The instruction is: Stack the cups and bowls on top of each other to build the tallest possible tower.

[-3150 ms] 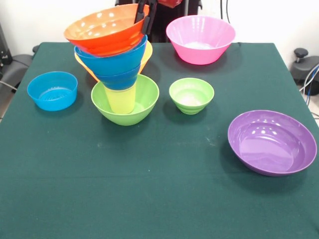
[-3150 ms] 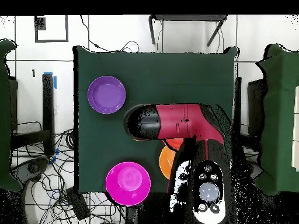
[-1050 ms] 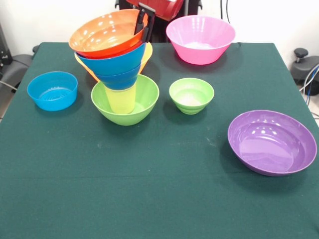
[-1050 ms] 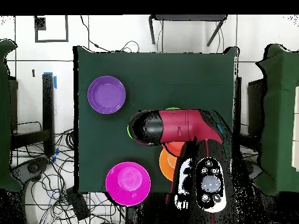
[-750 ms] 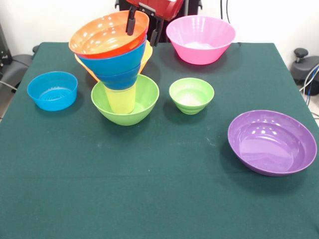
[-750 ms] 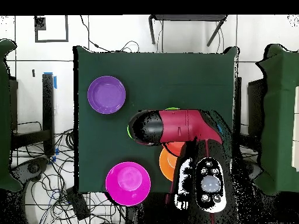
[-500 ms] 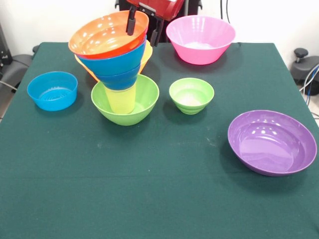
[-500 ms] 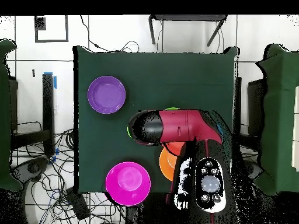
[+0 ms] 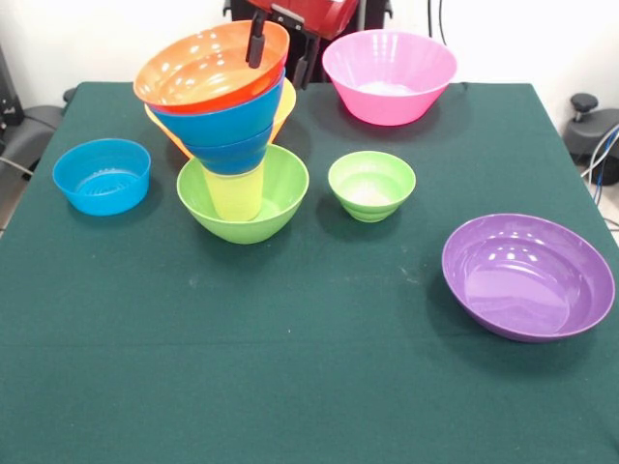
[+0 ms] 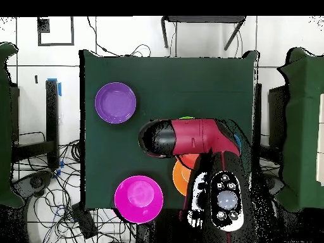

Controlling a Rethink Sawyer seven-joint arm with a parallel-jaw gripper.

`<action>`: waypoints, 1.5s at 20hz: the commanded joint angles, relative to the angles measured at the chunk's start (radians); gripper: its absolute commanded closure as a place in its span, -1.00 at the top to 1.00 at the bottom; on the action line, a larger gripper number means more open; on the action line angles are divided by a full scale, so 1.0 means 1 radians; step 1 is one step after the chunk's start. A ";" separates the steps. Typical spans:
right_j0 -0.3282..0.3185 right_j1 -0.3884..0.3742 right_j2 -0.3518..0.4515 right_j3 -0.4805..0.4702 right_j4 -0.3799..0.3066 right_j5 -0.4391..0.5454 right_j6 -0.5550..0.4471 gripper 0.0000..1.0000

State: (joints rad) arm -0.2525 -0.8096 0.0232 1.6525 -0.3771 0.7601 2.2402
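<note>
The tower stands left of centre: a large lime-green bowl (image 9: 253, 208) holds the pale yellow tumbler (image 9: 232, 196), with two blue bowls (image 9: 232, 130) on it and a tilted red-orange bowl (image 9: 198, 68) on top. My gripper (image 9: 280, 53) is open at the tower's top. One finger (image 9: 256, 39) hangs inside the red-orange bowl and the other (image 9: 303, 70) outside its far rim. In the overhead view the red arm (image 10: 190, 136) hides the tower, with only a green sliver (image 10: 185, 118) and part of the red-orange bowl showing.
A pink bowl (image 9: 389, 75) (image 10: 138, 199) stands at the far side. A small green bowl (image 9: 371, 184) sits right of the tower and a purple bowl (image 9: 528, 275) (image 10: 115, 102) near right. A small light-blue bowl (image 9: 102, 174) sits left. An orange bowl (image 9: 284, 108) (image 10: 180, 178) stands behind the tower.
The gripper and arm have barely moved. The tower and the loose bowls stand as before.
</note>
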 commanded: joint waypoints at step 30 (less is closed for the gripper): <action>0.175 0.064 -0.048 0.087 -0.009 -0.152 0.117 1.00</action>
State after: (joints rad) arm -0.1007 -0.8271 -0.0601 1.6581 -0.3765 0.7238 2.2402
